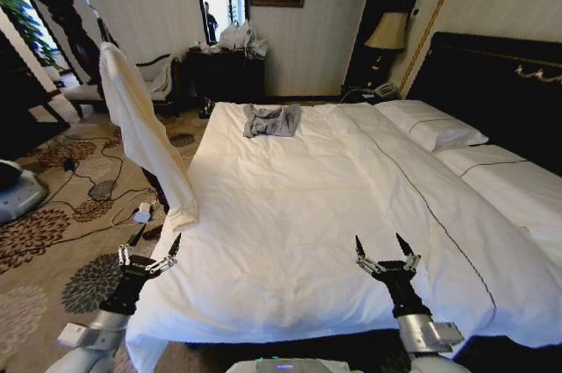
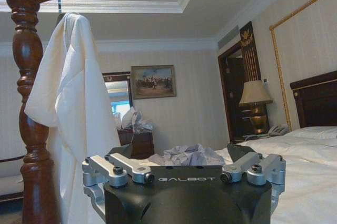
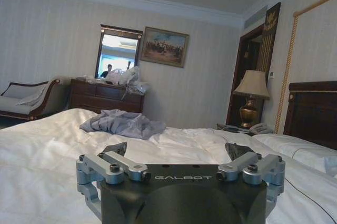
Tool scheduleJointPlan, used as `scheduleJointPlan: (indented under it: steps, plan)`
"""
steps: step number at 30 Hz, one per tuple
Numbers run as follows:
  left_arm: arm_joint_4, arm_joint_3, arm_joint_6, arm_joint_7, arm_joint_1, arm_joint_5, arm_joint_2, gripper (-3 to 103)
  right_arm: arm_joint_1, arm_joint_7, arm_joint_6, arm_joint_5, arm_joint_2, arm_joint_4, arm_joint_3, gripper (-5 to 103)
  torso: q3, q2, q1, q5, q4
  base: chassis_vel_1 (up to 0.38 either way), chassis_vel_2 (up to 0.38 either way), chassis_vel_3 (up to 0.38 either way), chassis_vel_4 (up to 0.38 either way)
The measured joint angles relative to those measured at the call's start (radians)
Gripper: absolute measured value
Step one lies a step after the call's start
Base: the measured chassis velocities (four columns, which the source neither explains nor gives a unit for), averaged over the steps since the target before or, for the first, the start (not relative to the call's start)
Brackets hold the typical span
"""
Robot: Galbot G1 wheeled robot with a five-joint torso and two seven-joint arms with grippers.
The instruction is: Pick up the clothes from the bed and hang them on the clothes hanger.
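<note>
Both grippers, left (image 1: 149, 256) and right (image 1: 385, 253), marked "GALBOT", hover spread and empty over the bed (image 1: 290, 215); the cream garment hangs alongside.

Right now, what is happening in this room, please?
The cream garment hangs from the wooden coat stand beside the bed. A grey garment lies crumpled on the duvet near the far end. Both arms are low at the near edge of the bed: the left gripper at the corner and the right gripper over the duvet, both with fingers open and holding nothing.
</note>
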Motion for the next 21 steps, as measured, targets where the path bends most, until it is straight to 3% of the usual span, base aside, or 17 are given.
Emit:
scheduleJointPlan:
  steps: [21]
  plan:
    - [0.001,0.001,-0.001,-0.001,-0.001,-0.003,0.001,100,0.000,0.000,0.000,0.000,0.000,-0.001,0.001,100,0.000,0.000,0.000,0.0000,0.0000,0.000,0.000,0.000,0.000]
